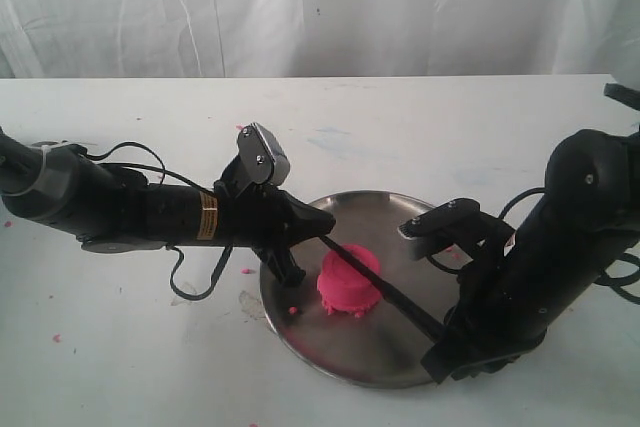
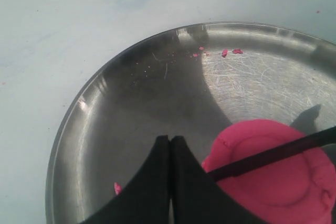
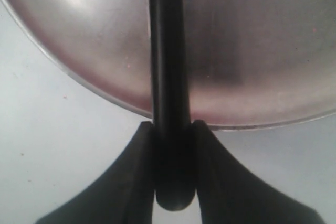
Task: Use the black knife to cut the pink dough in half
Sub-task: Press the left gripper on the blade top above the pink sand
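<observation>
Exterior view: the pink dough (image 1: 347,287) sits uncut on the steel plate (image 1: 365,219), lower middle of the frame. The black knife (image 1: 398,298) lies across its flat top.

Grippers
- Right gripper (image 3: 170,128): clamped on the butt of the handle, one jaw on each side.
- Left gripper (image 2: 169,140): fingers pressed together, holding nothing, just beside the dough.

Knife axis: diagonal, with the handle at lower right and the point at upper left. The point ends close to the left gripper.

Probable faults
- The dough is soft. Downward pressure may squash or smear it rather than part it. Whether the cutting edge faces down cannot be told.
- Nothing restrains the dough. A sideways load may slide it over the smooth steel.
- The blade appears to cross slightly off centre, so the pieces may come out unequal.
- The point may strike the left fingers during a sawing stroke
</observation>
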Motion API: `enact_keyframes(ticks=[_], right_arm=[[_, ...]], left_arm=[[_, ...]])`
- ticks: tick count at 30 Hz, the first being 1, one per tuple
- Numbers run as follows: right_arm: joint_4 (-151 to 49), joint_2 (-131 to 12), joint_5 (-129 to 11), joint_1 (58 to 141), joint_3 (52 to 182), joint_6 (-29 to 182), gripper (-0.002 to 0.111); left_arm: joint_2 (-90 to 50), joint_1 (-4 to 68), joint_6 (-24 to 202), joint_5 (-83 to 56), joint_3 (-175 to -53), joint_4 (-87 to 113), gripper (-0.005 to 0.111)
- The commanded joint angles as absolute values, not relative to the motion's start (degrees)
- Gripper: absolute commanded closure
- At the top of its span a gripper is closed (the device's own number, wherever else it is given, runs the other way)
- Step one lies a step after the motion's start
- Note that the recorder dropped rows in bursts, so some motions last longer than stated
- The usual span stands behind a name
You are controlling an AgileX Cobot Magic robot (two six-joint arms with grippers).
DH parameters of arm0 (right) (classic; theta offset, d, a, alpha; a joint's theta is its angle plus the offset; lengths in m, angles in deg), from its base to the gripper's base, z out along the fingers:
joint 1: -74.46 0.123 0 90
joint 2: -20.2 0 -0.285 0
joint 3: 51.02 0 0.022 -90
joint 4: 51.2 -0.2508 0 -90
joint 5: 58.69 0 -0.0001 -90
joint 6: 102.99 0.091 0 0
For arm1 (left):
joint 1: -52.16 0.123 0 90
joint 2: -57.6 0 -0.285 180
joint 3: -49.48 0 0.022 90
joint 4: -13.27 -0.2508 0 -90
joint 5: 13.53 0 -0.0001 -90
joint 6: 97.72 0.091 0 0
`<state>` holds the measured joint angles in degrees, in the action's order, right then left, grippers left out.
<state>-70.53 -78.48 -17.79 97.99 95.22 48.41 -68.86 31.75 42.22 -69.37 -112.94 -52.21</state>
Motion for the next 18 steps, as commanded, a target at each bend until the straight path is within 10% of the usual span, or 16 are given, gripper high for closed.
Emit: enact_keyframes(ticks=[1, 18], right_arm=[[-70.8, -78.6, -19.7, 97.9, 95.0, 48.8, 0.108], [-71.5, -79.7, -21.1, 97.9, 95.0, 48.9, 0.108]], left_arm=[[-68.9, 31.5, 42.2, -67.4, -112.7, -53.7, 0.107], [-68.9, 31.5, 42.2, -65.8, -112.7, -53.7, 0.107]])
